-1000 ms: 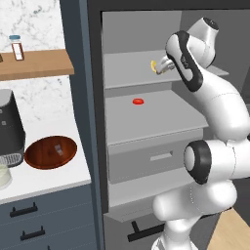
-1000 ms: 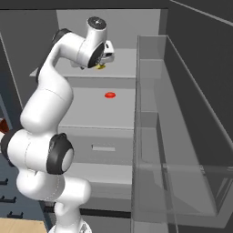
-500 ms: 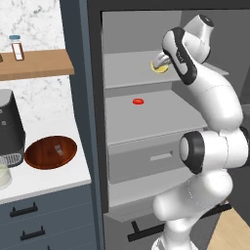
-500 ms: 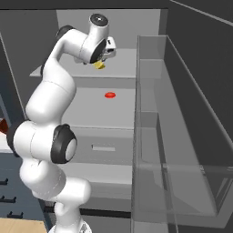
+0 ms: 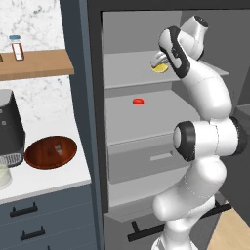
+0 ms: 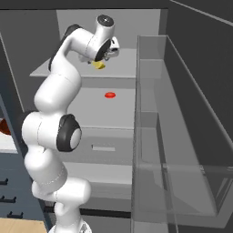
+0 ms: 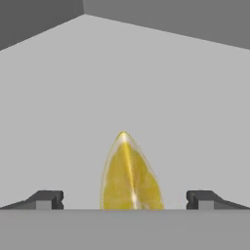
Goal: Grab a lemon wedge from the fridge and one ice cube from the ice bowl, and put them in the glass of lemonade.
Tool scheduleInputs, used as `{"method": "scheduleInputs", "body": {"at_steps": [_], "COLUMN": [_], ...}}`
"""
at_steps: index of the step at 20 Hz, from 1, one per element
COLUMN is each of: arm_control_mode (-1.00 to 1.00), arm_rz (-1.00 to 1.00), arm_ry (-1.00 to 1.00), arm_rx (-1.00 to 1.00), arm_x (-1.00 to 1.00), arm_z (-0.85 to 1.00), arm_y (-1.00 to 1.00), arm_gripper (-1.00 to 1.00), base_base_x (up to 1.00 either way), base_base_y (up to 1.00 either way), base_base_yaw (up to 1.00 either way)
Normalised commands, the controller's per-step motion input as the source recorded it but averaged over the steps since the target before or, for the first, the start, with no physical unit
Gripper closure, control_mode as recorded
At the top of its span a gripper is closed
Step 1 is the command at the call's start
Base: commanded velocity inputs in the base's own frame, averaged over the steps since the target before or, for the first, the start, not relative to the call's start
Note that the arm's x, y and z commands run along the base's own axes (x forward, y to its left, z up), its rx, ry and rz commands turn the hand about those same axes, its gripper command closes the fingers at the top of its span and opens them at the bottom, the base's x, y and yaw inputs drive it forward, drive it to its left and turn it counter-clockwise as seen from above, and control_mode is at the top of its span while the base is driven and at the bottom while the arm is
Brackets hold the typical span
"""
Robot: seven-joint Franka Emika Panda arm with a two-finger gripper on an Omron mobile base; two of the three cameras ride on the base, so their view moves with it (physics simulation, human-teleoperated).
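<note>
Hand view: the small bright yellow lemon wedge (image 7: 130,176) sits centred between the wide-open, empty hand (image 7: 125,199) — nothing gripped. Closing off-centre could squirt the tapered wedge away across the light grey shelf (image 7: 146,83).

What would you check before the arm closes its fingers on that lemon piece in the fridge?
1. Gripper open: ok, fingers stand wide apart.
2. Lemon wedge centred between the fingers: ok in the hand view.
3. Wedge lying on the upper fridge shelf, nothing crowding it: ok.
4. Fingers low enough to close around the wedge: cannot tell.
5. Red item out of the way: ok, it lies one shelf lower.
6. Ice bowl and glass waiting on the counter: ok.
</note>
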Motion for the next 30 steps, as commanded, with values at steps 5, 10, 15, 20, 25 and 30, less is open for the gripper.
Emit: {"method": "scheduleInputs", "body": {"at_steps": [5, 10, 15, 20, 25, 30], "arm_control_mode": [-1.00, -1.00, -1.00, -1.00, -1.00, -1.00], "arm_rz": [0.03, 0.10, 0.10, 0.05, 0.03, 0.01], "arm_ry": [0.00, 0.03, 0.05, 0.02, 0.06, 0.02], "arm_rx": [0.00, 0.00, 0.00, 0.00, 0.00, 0.00], "arm_x": [0.14, 0.02, 0.02, 0.00, 0.00, 0.00], "arm_z": [-0.06, -0.23, -0.38, -0.14, -0.05, 0.00], "arm_y": [-0.01, 0.00, 0.00, 0.00, 0.00, 0.00], "arm_gripper": [-1.00, -1.00, -1.00, 1.00, 1.00, 1.00], "base_base_x": [0.00, 0.00, 0.00, 0.00, 0.00, 0.00], "base_base_y": [0.00, 0.00, 0.00, 0.00, 0.00, 0.00], "base_base_yaw": [0.00, 0.00, 0.00, 0.00, 0.00, 0.00]}}
